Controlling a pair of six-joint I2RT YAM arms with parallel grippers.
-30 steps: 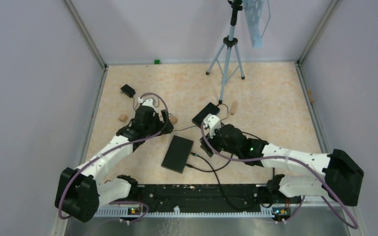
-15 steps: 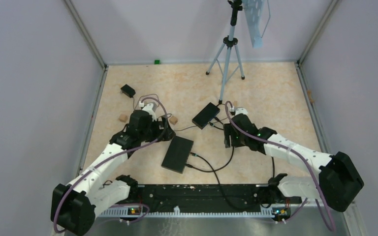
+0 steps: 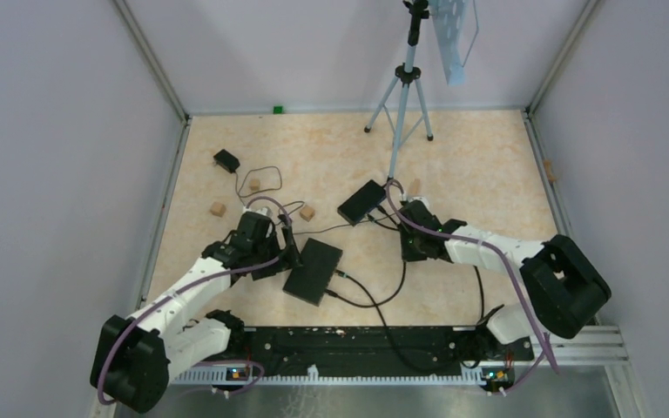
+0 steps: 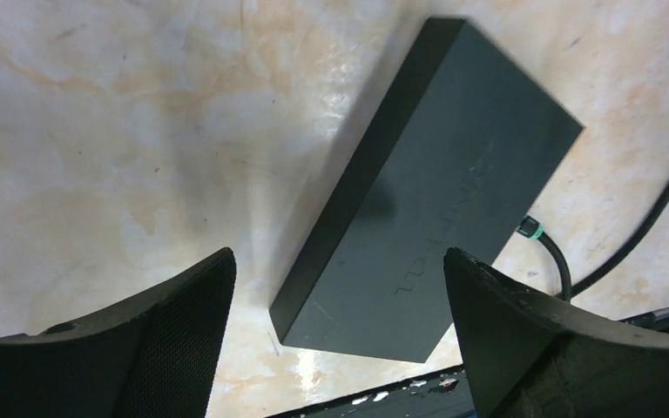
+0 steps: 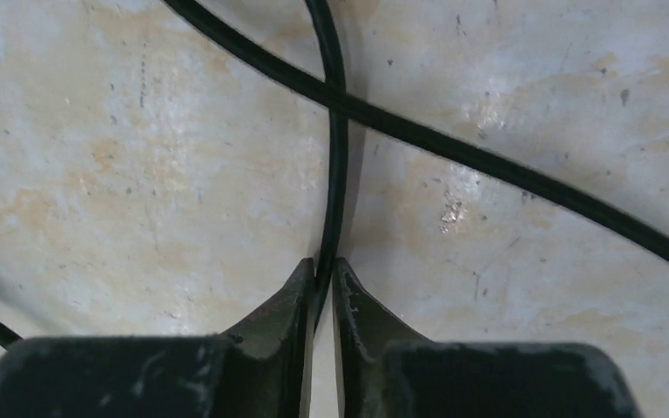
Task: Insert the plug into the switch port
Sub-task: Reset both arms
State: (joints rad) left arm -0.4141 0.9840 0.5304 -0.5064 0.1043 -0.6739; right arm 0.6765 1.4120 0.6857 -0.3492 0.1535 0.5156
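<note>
The top view alone shows the layout. The left gripper sits at the 9 o'clock edge of the switch. The right gripper is low on the table, at 3 o'clock from the switch and just below the smaller black box.

Only the wrist views resolve the fingers. The left wrist view shows the left fingers spread wide over the switch, gripping nothing. The green-collared plug lies against the switch's long side at 3 o'clock. The right wrist view shows the right fingers pinched nearly closed on a thin black cable, with a second cable crossing it at 12 o'clock.

The port face is hidden, so plug seating cannot be determined. Which cable ends in the plug cannot be traced.

Half a second earlier, the left gripper was at 11 o'clock from the switch and the right fingers were apart.
</note>
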